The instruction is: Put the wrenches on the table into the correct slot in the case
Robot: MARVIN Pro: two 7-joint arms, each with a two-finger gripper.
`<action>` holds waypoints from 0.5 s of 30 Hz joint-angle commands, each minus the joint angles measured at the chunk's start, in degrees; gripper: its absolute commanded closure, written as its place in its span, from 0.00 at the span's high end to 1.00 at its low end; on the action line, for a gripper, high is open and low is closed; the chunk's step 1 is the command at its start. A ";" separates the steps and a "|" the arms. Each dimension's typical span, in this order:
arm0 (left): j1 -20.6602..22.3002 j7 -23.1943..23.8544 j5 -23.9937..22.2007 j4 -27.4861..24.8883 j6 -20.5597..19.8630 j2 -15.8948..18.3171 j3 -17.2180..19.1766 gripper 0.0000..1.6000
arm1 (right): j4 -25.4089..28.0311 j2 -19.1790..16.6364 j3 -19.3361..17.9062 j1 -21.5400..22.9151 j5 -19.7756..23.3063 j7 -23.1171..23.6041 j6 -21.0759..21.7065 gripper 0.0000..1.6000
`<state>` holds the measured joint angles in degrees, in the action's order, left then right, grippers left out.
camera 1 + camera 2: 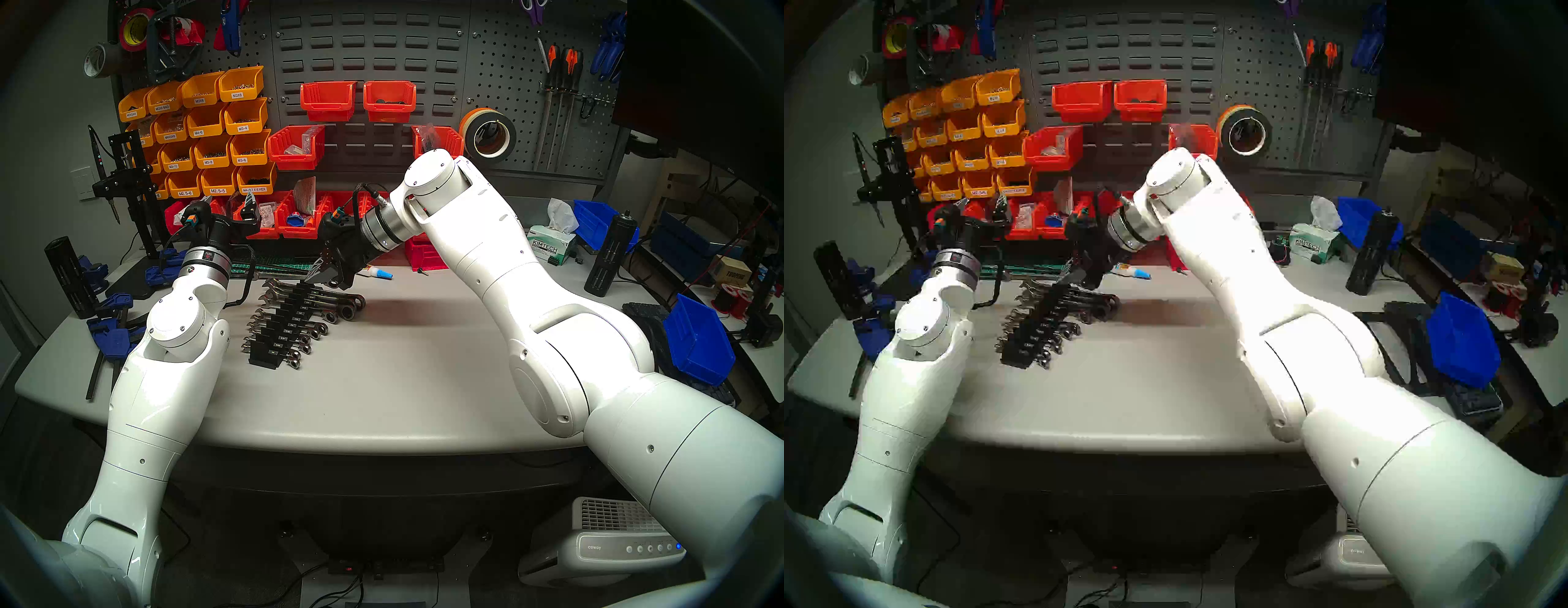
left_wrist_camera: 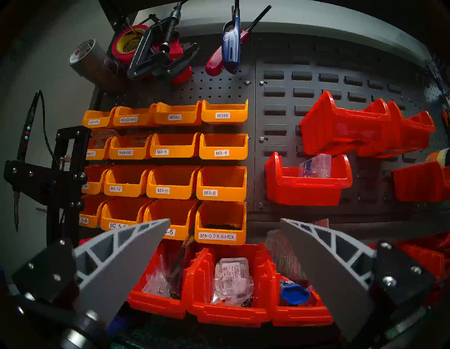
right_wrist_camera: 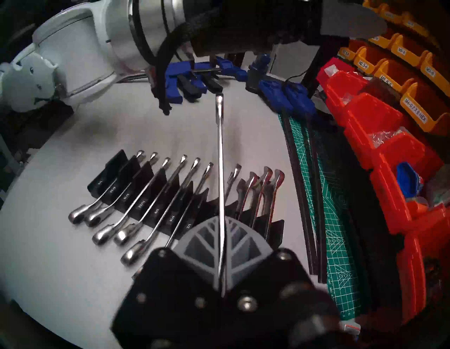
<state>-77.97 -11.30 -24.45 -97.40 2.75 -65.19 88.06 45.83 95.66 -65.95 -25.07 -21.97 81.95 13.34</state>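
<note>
Right wrist view: the wrench is clamped edge-on between the two grey fingers of the right gripper, which are pressed together on its shank. Its long axis runs straight away from the camera, the open-jaw end farthest out and pointing toward the blue clamps at the table's left side. The ring end is hidden inside the gripper. The wrench is held in the air above the case, roughly over the gap in the row just past the slot marked 1/2.

The case, a long black stepped rack, lies on the grey table. Other chrome wrenches fill its slots, ring ends toward the camera and open jaws away. The smallest slot, at the near-left end, is filled. The larger wrenches sit at the end nearest the green cutting mat.

Head view: the right gripper hangs just over the far, large end of the case, tilted down and toward the left arm.

Left gripper: fingers spread wide, holding nothing, raised clear of the table and facing the pegboard. Beyond it, red bins on the bench hold bagged hardware and a blue part. Farther back, the labelled yellow bins hang on the wall; their contents are mostly not visible.
</note>
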 commanded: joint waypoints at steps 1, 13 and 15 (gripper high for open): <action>1.82 0.02 0.01 -1.60 0.65 0.08 0.46 1.00 | -0.72 1.68 -3.19 3.27 1.90 -1.74 2.66 0.00; 1.81 0.03 0.01 -1.58 0.63 0.09 0.46 1.00 | -1.33 3.20 -4.58 4.73 2.50 -1.46 6.83 0.00; 1.81 0.03 0.01 -1.58 0.63 0.09 0.46 1.00 | -1.34 3.25 -4.54 4.82 2.48 -1.26 7.14 0.00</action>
<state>-77.97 -11.30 -24.45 -97.40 2.75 -65.19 88.06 43.33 97.09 -69.47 -24.29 -20.40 80.19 18.30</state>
